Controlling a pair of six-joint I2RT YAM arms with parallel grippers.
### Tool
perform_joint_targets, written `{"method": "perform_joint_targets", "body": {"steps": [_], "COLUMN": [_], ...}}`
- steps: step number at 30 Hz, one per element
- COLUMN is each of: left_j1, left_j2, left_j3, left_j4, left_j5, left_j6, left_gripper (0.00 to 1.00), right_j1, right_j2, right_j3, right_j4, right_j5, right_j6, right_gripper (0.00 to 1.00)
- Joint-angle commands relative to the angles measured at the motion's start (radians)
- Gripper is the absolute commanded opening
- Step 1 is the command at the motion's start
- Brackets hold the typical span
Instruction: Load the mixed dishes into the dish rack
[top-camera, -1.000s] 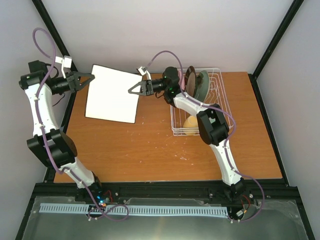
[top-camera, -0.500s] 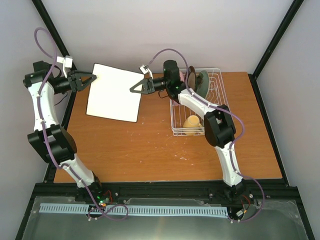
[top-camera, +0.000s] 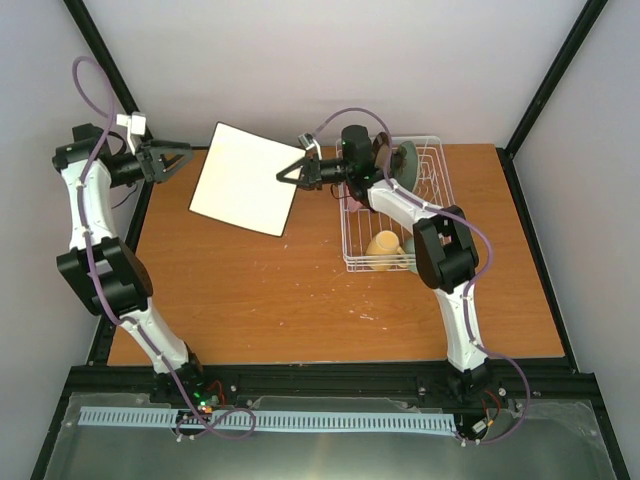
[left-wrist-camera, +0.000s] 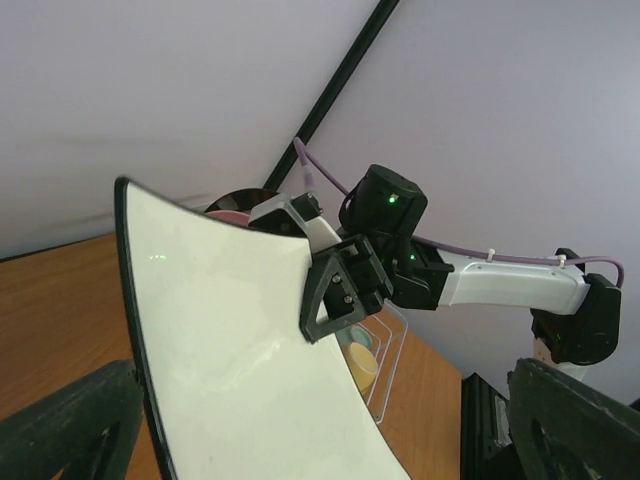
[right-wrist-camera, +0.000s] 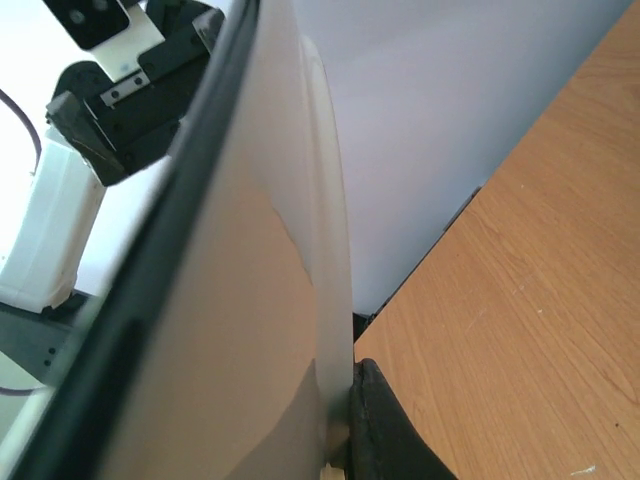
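**Q:** What lies nearest the arm bases?
**A:** Bare wooden table (top-camera: 300, 310). Beyond it, on the right, stands the dish rack (top-camera: 365, 266). The yellow mug (top-camera: 382, 246) sits in its near end.

**Q:** Where is the white square plate (top-camera: 243, 180)?
**A:** Left of the rack, over the far half of the table, tilted, with one corner toward the back wall. Whether a lower corner touches the table cannot be told.

**Q:** What holds it?
**A:** The right gripper (top-camera: 283, 174). Its fingers pinch the plate's right-hand edge, one on each face.

**Q:** State of the left gripper (top-camera: 180, 160)?
**A:** Fingers spread wide. It sits at the table's far left edge, near the plate's left corner but apart from it.

**Q:** Farthest items?
**A:** In the rack's far end, the dark-rimmed beige plate (top-camera: 381, 158) and the green plate (top-camera: 406, 160) stand upright, side by side.
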Motion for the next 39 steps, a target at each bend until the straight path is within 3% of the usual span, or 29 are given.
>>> {"method": "perform_joint_targets", "body": {"steps": [1,7,13,15,17,19,21,23,25,27,31,35,39], "left_j1": [0.022,0.1,0.118,0.121,0.122,0.116,0.101,0.129,0.14,0.12,0.038,0.023,0.02], "left_j2": [0.038,0.078,0.166,0.193,0.2,0.181,0.07,-0.051,-0.125,-0.159,-0.221,-0.303,-0.339], "left_j3": [0.04,0.103,0.322,0.418,0.49,0.538,0.385,0.165,0.041,0.012,0.019,-0.123,-0.222], "left_j4": [-0.008,-0.005,0.001,0.061,0.21,0.467,0.907,1.41,1.65,1.681,1.48,1.456,1.472], "left_j5": [0.369,0.409,0.41,0.41,0.399,0.253,-0.087,-0.264,-0.497,-0.671,-0.986,-1.191,-1.227], "left_j6": [0.017,0.021,0.008,-0.05,-0.204,-0.472,-0.83,-1.103,-1.231,-1.227,-1.02,-0.998,-1.001], "left_gripper": [1.0,1.0,1.0,1.0,1.0,1.0,1.0,1.0,1.0,1.0,1.0,1.0,1.0], "right_j1": [-0.004,-0.016,-0.055,-0.08,-0.104,-0.125,-0.141,-0.159,-0.177,-0.196,-0.25,-0.32,-0.382], "right_j2": [-0.086,-0.115,-0.172,-0.216,-0.256,-0.286,-0.298,-0.301,-0.298,-0.295,-0.339,-0.491,-0.639], "right_j3": [0.035,0.068,0.239,0.24,0.246,0.277,0.349,0.419,0.497,0.577,0.605,0.37,0.122], "right_j4": [0.174,0.05,-0.378,-0.405,-0.452,-0.546,-0.642,-0.702,-0.789,-0.904,-1.054,-0.956,-0.79], "right_j5": [-0.005,0.011,0.067,0.079,0.095,0.134,0.169,0.204,0.278,0.376,0.623,0.86,1.04], "right_j6": [0.053,-0.025,-0.307,-0.308,-0.33,-0.39,-0.452,-0.486,-0.545,-0.628,-0.772,-0.787,-0.726], "right_gripper": [0.03,0.03,0.03,0.03,0.03,0.03,0.03,0.03,0.03,0.03,0.03,0.03,0.03]}}
